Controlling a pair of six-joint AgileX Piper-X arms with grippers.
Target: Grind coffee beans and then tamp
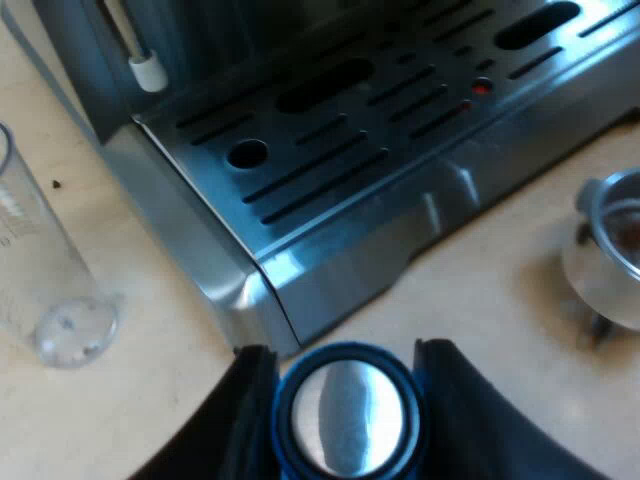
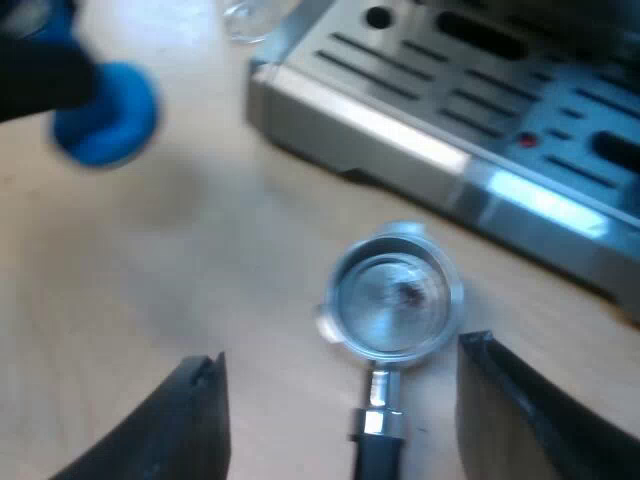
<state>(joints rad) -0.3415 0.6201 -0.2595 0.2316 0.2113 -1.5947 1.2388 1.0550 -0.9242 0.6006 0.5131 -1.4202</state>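
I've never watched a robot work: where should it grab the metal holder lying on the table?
Probably by its dark handle, from above, one finger each side. The handle is a slim bar jutting from the wide round cup of the metal holder, which lies on the table; the right gripper hovers open above it.

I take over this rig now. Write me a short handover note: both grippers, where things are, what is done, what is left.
Left gripper: shut on the blue tamper, near a corner of the espresso machine.
Right gripper: open, astride the metal holder, which lies loose on the table.
Measuring glass: on the table beside the machine.
Done: tamper in hand.
Left: tamping; the holder looks nearly empty, so grinding seems undone too.
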